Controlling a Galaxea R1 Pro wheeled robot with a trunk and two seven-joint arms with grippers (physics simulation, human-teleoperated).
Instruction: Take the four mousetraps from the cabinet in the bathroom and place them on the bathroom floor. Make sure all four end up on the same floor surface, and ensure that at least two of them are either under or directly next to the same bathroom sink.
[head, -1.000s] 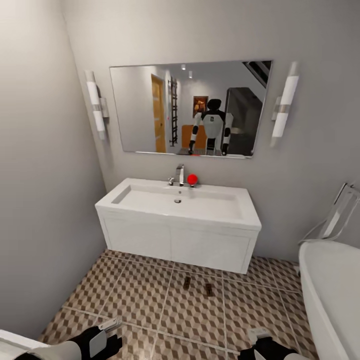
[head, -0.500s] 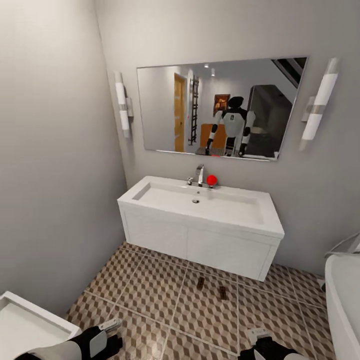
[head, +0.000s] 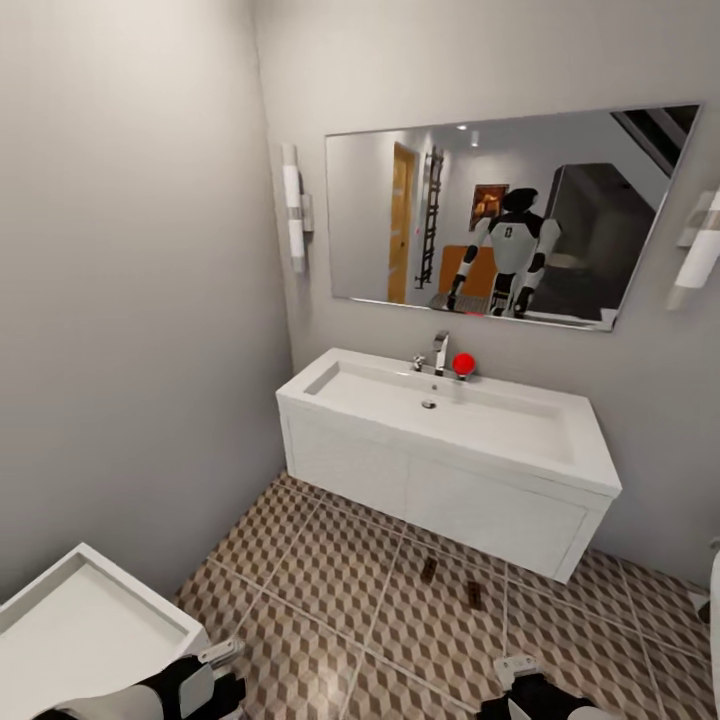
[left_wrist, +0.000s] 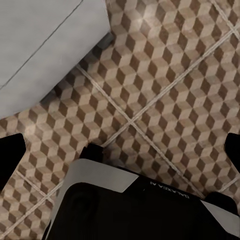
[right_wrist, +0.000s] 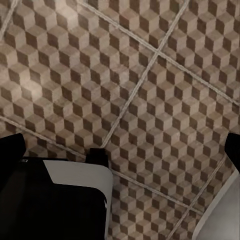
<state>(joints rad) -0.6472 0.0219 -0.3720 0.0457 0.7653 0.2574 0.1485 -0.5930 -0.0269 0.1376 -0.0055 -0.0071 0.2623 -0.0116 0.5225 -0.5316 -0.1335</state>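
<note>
**Two mousetraps lying by the sink, both pincers hanging empty**

Two mousetraps are lying flat on the bathroom floor (head: 330, 590) in the lower centre-right of the head view: one mousetrap (head: 429, 570) is sitting just in front of the bathroom sink (head: 450, 450), and the second mousetrap (head: 476, 595) is lying near it, a little further right and lower in the frame. They are apart from each other, and too small to show their metal parts.

The sink is hanging on the back wall at mid-frame, with a chrome tap (head: 440, 352) and a red ball (head: 462, 364) just beside it on the rim. Above it a mirror (head: 510, 215) is reflecting the robot. A white drawer unit (head: 85, 620) is filling the lower left corner.

The head view is showing the traps and sink; the wrist views are showing the cube-patterned tiles up close. The left wrist view is also catching a white edge of the drawer unit (left_wrist: 45, 45).

The left pincer (head: 222, 655) is showing at the bottom edge left of centre, and in its wrist view the dark fingertips (left_wrist: 11, 155) are standing wide apart with nothing between them. The right pincer (head: 515, 668) is showing at the bottom right of centre, its fingertips (right_wrist: 11, 145) equally spread and empty.
</note>
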